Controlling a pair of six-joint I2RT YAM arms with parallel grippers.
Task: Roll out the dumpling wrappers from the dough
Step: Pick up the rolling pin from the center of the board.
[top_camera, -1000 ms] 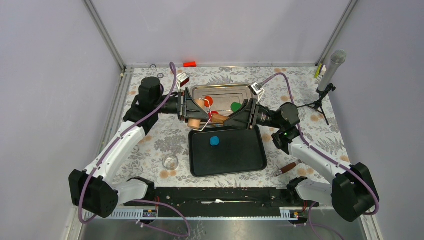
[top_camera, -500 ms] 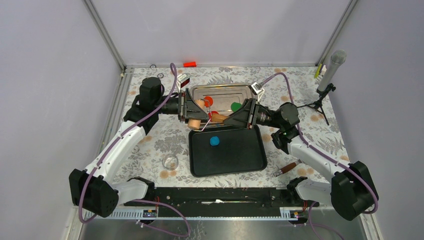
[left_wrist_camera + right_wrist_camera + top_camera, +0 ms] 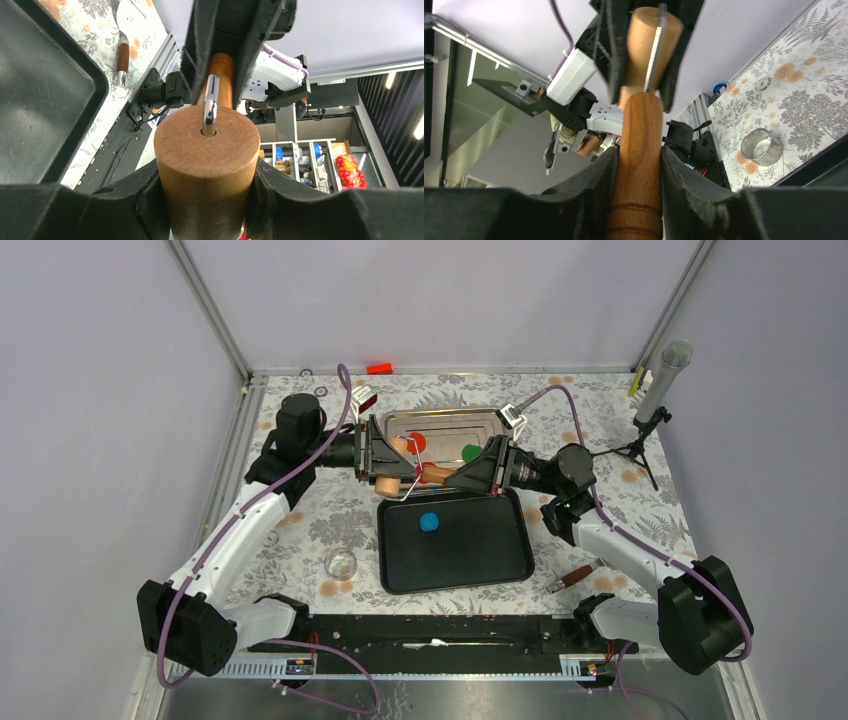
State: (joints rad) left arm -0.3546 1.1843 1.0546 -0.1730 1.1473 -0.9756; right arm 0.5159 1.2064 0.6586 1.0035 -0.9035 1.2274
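The dough point(image 3: 429, 522), a small blue puck, is seen on the black tray point(image 3: 480, 555), near its far left corner. A red dumpling wrapper point(image 3: 418, 441) and a green dumpling wrapper point(image 3: 470, 452) are seen in the metal tray point(image 3: 440, 415) just beyond. Over the near edge of that tray a wooden roller point(image 3: 432, 474) is held from both sides: its barrel is clamped by the left gripper point(image 3: 388, 464), its handle by the right gripper point(image 3: 470, 472). A metal ring point(image 3: 342, 563) is seen left of the black tray

Black tray point(image 3: 470, 560), metal ring point(image 3: 342, 563), microphone point(image 3: 668, 375), floral tablecloth point(image 3: 620, 410).
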